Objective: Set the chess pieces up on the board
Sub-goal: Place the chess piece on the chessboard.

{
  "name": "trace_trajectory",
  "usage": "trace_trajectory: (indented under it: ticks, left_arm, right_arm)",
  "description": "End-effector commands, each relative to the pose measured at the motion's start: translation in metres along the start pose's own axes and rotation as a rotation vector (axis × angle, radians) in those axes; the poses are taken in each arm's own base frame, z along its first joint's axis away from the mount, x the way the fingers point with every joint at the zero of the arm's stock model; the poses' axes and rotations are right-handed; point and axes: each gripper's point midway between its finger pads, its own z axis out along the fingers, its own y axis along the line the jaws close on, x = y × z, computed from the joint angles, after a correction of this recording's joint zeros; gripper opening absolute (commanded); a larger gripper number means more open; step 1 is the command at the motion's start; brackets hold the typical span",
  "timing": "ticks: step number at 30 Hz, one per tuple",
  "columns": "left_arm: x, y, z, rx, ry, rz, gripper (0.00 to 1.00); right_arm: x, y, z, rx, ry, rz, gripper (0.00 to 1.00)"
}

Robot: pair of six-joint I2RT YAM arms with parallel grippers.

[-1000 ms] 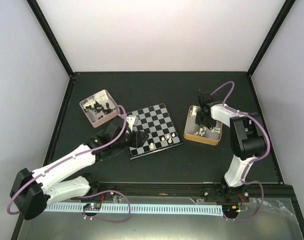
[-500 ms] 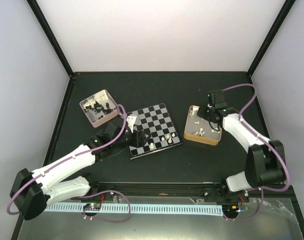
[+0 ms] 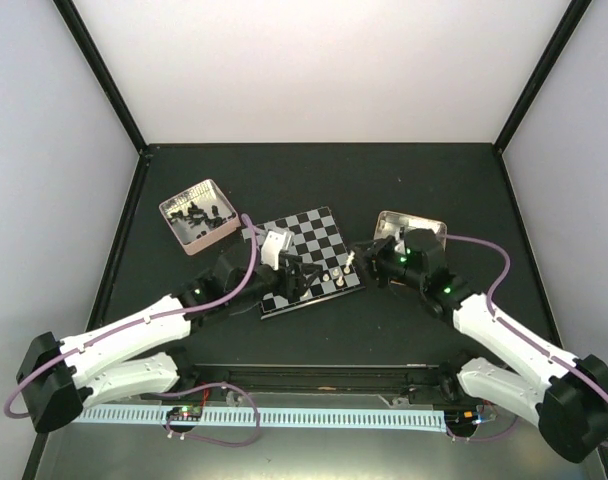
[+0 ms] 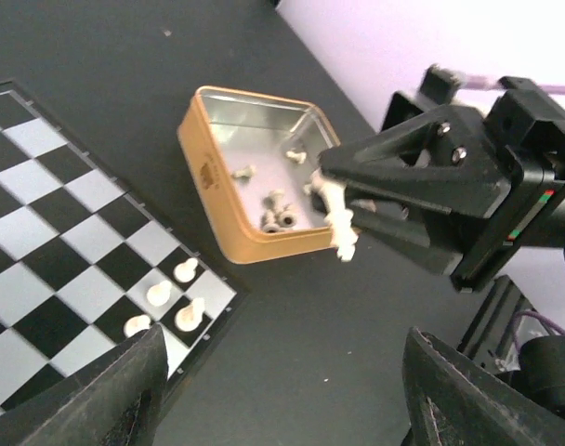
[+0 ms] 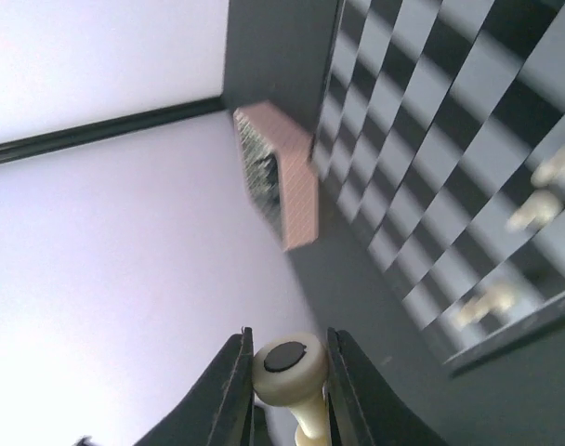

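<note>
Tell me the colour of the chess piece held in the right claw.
Cream-white. The chess piece shows best in the right wrist view.

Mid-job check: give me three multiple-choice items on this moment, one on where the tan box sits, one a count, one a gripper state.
1. The tan box sits: A) right of the board; B) on the board; C) left of the board.
2. Cream pieces standing on the board: A) one; B) four; C) nine.
3. The right gripper is: A) open, empty; B) shut on a cream piece; C) out of view.
Answers: 1A, the top view shows it off the board's right side; 2B, the left wrist view shows four near one corner; 3B, its fingers clamp the piece.
</note>
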Motion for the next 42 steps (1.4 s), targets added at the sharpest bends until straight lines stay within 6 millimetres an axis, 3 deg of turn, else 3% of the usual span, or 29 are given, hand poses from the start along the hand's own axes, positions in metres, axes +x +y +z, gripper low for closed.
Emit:
trace_trajectory:
  ticks: [1,6,11,18,28,30,34,36,42]
  left_arm:
    - [-0.015,-0.028,-0.006,0.086,-0.113,0.066,0.71]
    - [-0.013,-0.053,-0.003,0.149,-0.136,0.147,0.67]
    - [-0.015,-0.056,0.008,0.119,-0.118,0.169,0.51]
    - [-0.019,-0.05,0.016,0.067,-0.128,0.168,0.38]
    - [-0.031,-0.049,0.012,0.038,-0.179,0.219,0.04]
    - [-0.03,-0.047,0.011,0.024,-0.168,0.226,0.02]
    - [-0.021,-0.039,0.005,-0.029,-0.086,0.244,0.02]
    - [-0.005,-0.026,0.001,-0.083,0.007,0.252,0.02]
    - [0.039,-0.005,-0.016,-0.18,0.315,0.247,0.02]
  right_arm:
    - [0.034,0.027,-0.004,-0.128,0.094,0.267,0.18]
    - [0.061,0.035,-0.003,-0.148,0.182,0.325,0.17]
    - [0.075,0.043,-0.002,-0.161,0.227,0.328,0.18]
    - [0.081,0.046,-0.001,-0.169,0.256,0.344,0.18]
    - [0.083,0.038,0.0,-0.147,0.263,0.328,0.2]
    - [0.081,0.035,0.001,-0.136,0.247,0.299,0.27]
    - [0.07,0.026,0.002,-0.111,0.169,0.159,0.53]
    - [0.061,0.024,0.0,-0.098,0.125,0.053,0.6]
    - [0.031,0.015,-0.009,0.023,0.008,-0.311,0.65]
